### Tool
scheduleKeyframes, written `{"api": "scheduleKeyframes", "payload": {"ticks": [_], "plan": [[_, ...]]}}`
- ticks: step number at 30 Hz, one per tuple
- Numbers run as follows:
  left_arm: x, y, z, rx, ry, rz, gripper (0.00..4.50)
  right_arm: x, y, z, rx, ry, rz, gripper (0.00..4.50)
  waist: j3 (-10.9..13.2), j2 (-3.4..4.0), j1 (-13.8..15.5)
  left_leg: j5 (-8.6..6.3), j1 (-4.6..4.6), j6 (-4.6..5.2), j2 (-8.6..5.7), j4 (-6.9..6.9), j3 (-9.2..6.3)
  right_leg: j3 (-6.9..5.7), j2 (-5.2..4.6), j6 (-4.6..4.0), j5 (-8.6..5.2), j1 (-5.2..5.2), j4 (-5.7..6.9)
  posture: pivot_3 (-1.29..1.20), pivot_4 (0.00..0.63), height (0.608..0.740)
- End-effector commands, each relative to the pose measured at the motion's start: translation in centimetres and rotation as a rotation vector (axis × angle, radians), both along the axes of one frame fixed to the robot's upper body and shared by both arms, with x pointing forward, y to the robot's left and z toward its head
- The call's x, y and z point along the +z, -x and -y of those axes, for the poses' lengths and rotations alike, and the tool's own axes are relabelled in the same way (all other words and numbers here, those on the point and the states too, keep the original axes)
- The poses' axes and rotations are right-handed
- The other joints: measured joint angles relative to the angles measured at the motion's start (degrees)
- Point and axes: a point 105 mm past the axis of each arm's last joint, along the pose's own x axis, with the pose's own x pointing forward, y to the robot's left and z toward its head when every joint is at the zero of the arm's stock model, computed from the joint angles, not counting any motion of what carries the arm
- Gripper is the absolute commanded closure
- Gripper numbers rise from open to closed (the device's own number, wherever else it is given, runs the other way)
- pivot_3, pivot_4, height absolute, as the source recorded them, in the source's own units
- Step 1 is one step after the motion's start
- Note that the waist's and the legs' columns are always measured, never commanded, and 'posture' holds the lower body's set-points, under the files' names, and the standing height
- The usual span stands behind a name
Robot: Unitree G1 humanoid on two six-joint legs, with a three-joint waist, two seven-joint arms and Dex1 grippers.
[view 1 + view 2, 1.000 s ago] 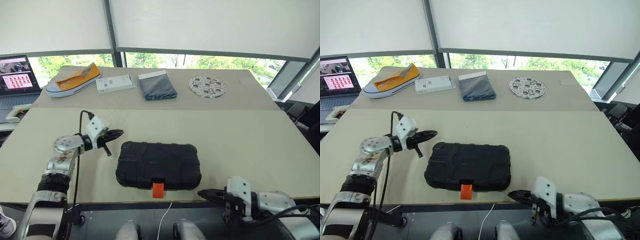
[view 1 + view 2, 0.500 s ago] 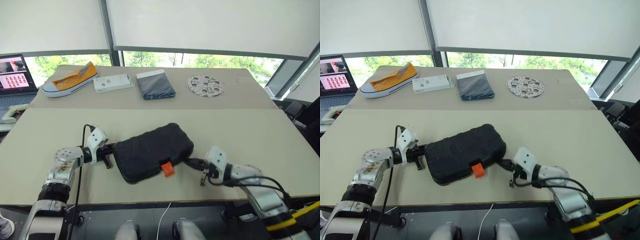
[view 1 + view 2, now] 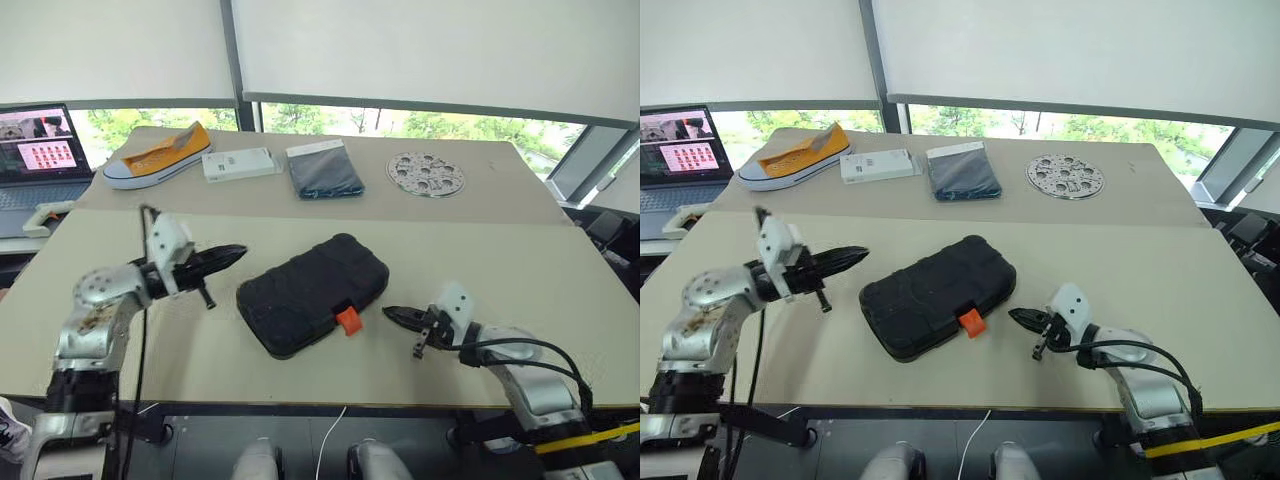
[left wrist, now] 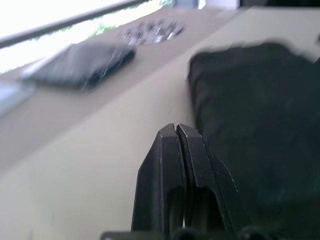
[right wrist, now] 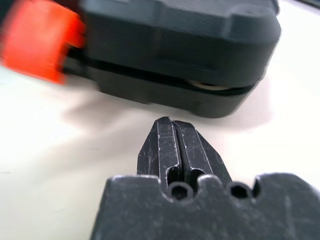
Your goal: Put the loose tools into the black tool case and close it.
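Observation:
The black tool case (image 3: 312,295) lies shut on the table, turned at an angle, with its orange latch (image 3: 347,320) facing the near edge. My left gripper (image 3: 238,252) hovers just left of the case, shut and empty, pointing at its left end. In the left wrist view the shut fingers (image 4: 170,150) stand beside the case (image 4: 250,125). My right gripper (image 3: 388,312) is shut and empty, low over the table, a little right of the latch. Its wrist view shows the case's corner (image 5: 185,40) and the latch (image 5: 37,45) close ahead. The loose tools are out of view.
Along the far side of the table lie an orange shoe (image 3: 160,157), a white box (image 3: 238,163), a folded dark grey cloth (image 3: 322,170) and a perforated metal disc (image 3: 426,173). A laptop (image 3: 38,155) stands at the far left. The table's near edge (image 3: 300,400) runs just below the case.
The case has been swung round to lie at an angle. Since half a second ago my left gripper has lifted off its left end, and my right gripper has backed off from its right side.

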Motion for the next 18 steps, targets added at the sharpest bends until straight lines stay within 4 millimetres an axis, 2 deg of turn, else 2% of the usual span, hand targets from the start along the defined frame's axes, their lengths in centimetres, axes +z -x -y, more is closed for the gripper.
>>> {"api": "scheduleKeyframes", "payload": {"ticks": [1, 4, 6, 9, 13, 18], "plan": [[-2.6, -0.5, 5.1, -0.09, -0.107, -0.046, 4.39, 3.3, 1.5, -1.2, 0.072, -0.128, 0.12, 4.5, -0.01, 0.01, -0.06, 0.0, 0.04, 0.0, 0.0, 0.0, -0.01, 0.0, 0.03, 0.04, -0.03, 0.04, 0.0, 0.0, 0.15, 0.74], [-5.5, 0.0, 7.3, -0.16, -0.26, -0.061, 4.39, 3.5, 1.6, -1.9, 0.074, -0.132, 0.123, 4.5, 0.0, 0.0, -1.18, 0.0, 0.03, 0.0, 0.02, 0.05, 0.0, 0.12, 0.12, 0.15, -0.05, -0.02, 0.02, 0.0, 0.15, 0.74], [-7.5, 0.0, 7.6, -0.187, -0.412, -0.049, 4.39, 3.6, 2.0, -2.6, 0.116, -0.115, 0.123, 4.5, -0.07, 0.1, -1.31, 0.0, 0.14, 0.0, 0.03, 0.03, -0.03, 0.13, 0.15, 0.14, -0.07, 0.03, 0.06, 0.0, 0.15, 0.74], [-8.5, -0.5, 8.2, -0.133, -0.373, -0.139, 4.39, 3.0, 2.4, -3.4, 0.161, -0.064, 0.101, 4.5, -0.38, 0.58, -1.22, 0.0, 0.31, 0.0, 0.01, 0.01, -0.01, 0.16, 0.13, 0.24, -0.15, 0.17, 0.07, 0.0, 0.15, 0.74], [-10.0, 0.5, 8.1, -0.154, -0.368, -0.224, 4.39, 1.2, 2.4, -4.2, 0.179, -0.003, 0.054, 4.5, -0.7, 0.67, -1.08, 0.01, 0.4, 0.01, 0.0, 0.03, -0.01, 0.19, 0.12, 0.37, -0.22, 0.23, 0.09, 0.0, 0.15, 0.74], [-10.2, 0.7, 7.6, -0.137, -0.359, -0.242, 4.39, 0.1, 2.3, -5.0, 0.191, 0.019, 0.038, 4.5, -0.98, 0.81, -1.13, 0.0, 0.41, 0.01, 0.0, 0.01, 0.01, 0.25, 0.12, 0.36, -0.24, 0.21, 0.09, 0.0, 0.15, 0.74]]}}
